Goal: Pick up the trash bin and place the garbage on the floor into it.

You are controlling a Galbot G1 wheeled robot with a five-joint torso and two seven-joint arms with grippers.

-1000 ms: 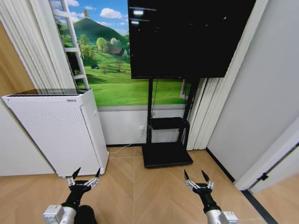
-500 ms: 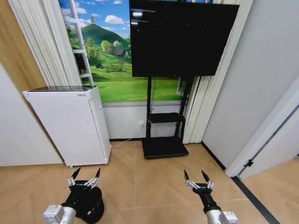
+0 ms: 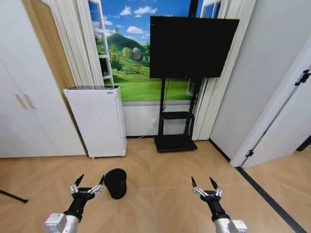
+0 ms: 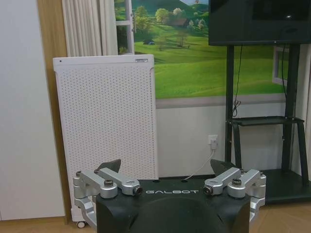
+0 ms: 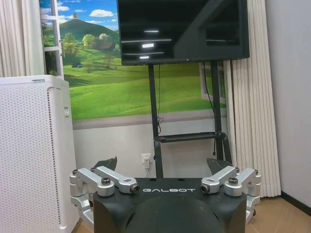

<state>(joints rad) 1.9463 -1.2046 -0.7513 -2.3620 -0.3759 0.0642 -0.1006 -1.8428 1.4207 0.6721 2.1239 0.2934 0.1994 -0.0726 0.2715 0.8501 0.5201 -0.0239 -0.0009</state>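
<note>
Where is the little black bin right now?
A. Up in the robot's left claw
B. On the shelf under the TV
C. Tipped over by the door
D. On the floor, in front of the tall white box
D: the trash bin stands upright on the wooden floor, in front of the white air purifier, with the open left gripper beside it, not holding it.

Head looks down-forward – wrists level, share purifier [image 4: 107, 116]

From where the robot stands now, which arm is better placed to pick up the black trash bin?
Probably the left. The trash bin stands on the floor just beside the open left end effector, slightly ahead of it. The right end effector, also open, hangs far across on the other side.
</note>
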